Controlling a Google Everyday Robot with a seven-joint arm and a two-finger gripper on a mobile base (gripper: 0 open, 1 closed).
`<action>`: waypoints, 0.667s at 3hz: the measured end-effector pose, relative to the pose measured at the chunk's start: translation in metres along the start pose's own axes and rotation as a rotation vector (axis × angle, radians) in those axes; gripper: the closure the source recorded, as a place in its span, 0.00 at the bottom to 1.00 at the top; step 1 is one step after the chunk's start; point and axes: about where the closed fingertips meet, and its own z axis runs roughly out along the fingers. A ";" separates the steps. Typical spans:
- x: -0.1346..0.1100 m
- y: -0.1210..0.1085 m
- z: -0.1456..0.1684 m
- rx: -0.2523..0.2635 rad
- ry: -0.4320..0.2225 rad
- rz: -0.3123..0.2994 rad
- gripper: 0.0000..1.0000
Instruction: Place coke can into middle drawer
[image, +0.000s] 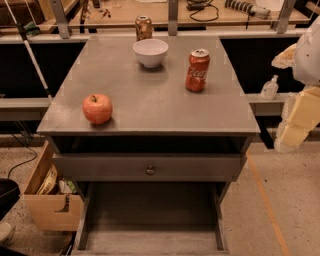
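Observation:
The coke can (197, 70), red with white script and a silver top, stands upright on the right side of the grey cabinet top (150, 105). The middle drawer (150, 220) is pulled open at the bottom of the view, with a flat grey floor and nothing in it. My gripper (295, 122) hangs at the right edge of the view, off the cabinet's right side, higher than the can and well apart from it. It holds nothing that I can see.
A white bowl (150, 51) sits at the back middle, a darker brownish can (143, 27) behind it, and a red apple (97, 108) at the front left. A closed drawer front with a round knob (150, 170) lies above the open drawer. A cardboard box (47, 200) stands on the floor at left.

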 end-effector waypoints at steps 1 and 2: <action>-0.001 -0.001 -0.002 0.015 -0.004 0.005 0.00; 0.006 -0.008 0.008 0.059 -0.069 0.078 0.00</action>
